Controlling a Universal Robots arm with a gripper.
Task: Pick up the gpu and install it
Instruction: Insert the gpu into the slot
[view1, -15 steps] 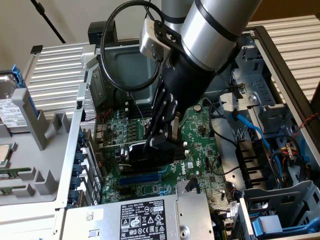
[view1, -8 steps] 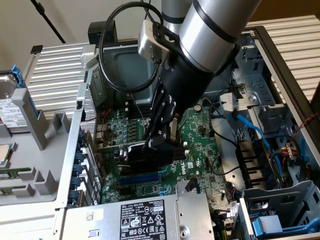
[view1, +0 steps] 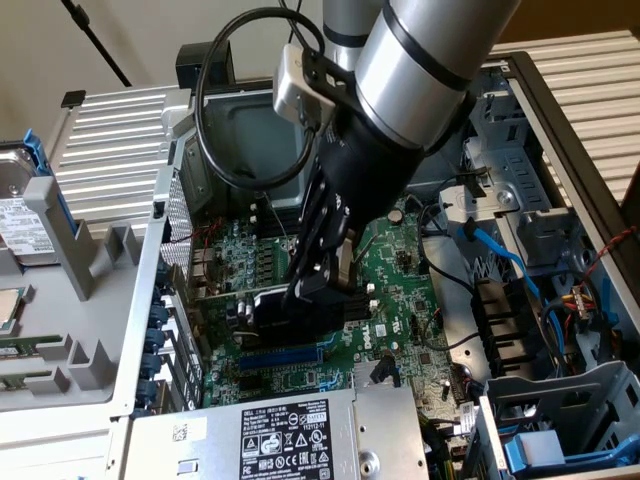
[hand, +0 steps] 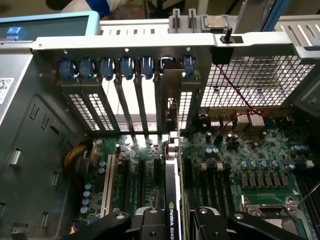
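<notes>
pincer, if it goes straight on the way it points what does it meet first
The pincer points down, shut on the gpu, so the card leads. Straight below it is the motherboard, which would be met first. Depth is unclear: the card may already touch it.

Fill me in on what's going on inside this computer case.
A robot arm has its gripper closed on the gpu, holding it edge-on down inside an open computer case. The card sits low over the expansion slots of the motherboard, and its far end reaches toward the slotted rear panel. Whether it is fully seated in a slot cannot be told.
</notes>
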